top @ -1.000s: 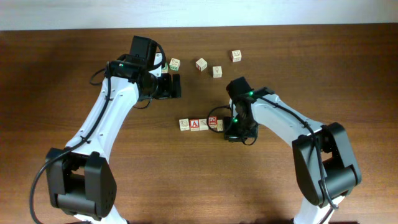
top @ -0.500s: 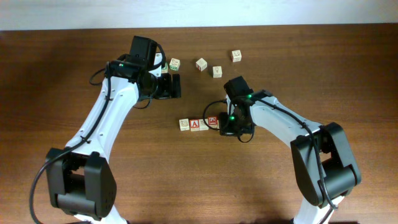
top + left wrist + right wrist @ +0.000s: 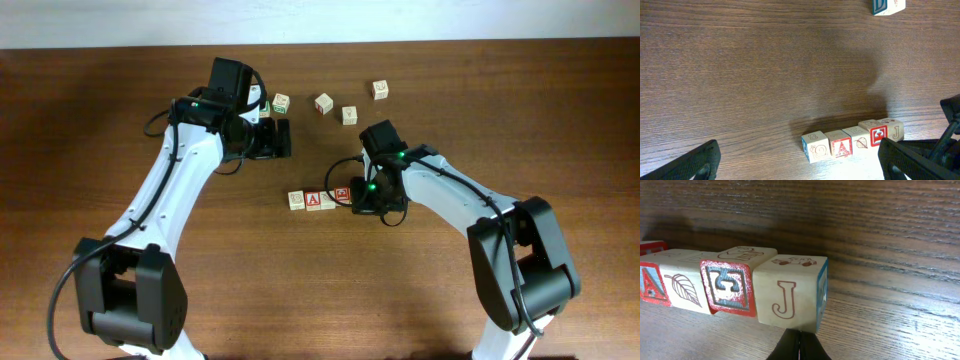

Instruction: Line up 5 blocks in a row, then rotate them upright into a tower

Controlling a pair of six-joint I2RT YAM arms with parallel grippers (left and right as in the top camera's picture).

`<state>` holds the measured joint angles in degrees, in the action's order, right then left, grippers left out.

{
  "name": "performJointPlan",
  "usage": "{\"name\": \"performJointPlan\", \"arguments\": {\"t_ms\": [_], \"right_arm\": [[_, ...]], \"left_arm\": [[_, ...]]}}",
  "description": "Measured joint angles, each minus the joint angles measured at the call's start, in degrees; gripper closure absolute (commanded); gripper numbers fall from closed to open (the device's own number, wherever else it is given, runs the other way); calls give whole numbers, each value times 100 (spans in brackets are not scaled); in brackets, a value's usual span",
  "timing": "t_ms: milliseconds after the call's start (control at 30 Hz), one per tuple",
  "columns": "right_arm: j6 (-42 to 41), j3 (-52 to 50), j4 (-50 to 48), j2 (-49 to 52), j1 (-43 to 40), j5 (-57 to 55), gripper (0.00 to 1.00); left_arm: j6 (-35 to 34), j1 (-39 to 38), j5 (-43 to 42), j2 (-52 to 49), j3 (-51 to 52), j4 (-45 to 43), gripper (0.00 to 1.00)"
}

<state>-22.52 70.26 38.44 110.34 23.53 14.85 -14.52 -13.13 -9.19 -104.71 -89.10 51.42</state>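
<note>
Blocks: five small wooden cubes in a touching row, middle of table. Prob. light, stiff, not fragile. Faces look smooth, so they should slide or tip w/ little force, and neighbours may get dragged along. Best hold: pinch two opposite side faces from above. End cube is easiest, one side free.

J block is the row's right end, touching red-bordered block. Right gripper is pressed together, holds nothing, tips low just in front of J's bottom edge; contact can't tell. Wrist angled down at row.

Left gripper spread wide, empty, hovers well apart from row, near green cube.
</note>
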Motion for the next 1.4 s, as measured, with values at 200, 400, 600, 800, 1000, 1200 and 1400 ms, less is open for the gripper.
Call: {"name": "performJointPlan", "arguments": {"t_ms": [200,400,600,800,1000,1200,1400], "right_arm": [[0,11,144,0,0,68,96],[210,616,1370,9,-114,203,96],[529,719,1281,9,-330,-334,96],[772,664,450,42,-330,-623,96],[802,645,304,398,-319,-535,96],[802,643,262,470,-173,-466,96],[802,643,260,470,-153,-297,96]], "left_arm": [[0,0,0,0,0,2,1],[0,0,7,0,0,2,1],[0,0,2,0,0,2,1],[0,0,2,0,0,0,1],[0,0,2,0,0,0,1],[0,0,2,0,0,2,1],[0,0,2,0,0,0,1]]}}
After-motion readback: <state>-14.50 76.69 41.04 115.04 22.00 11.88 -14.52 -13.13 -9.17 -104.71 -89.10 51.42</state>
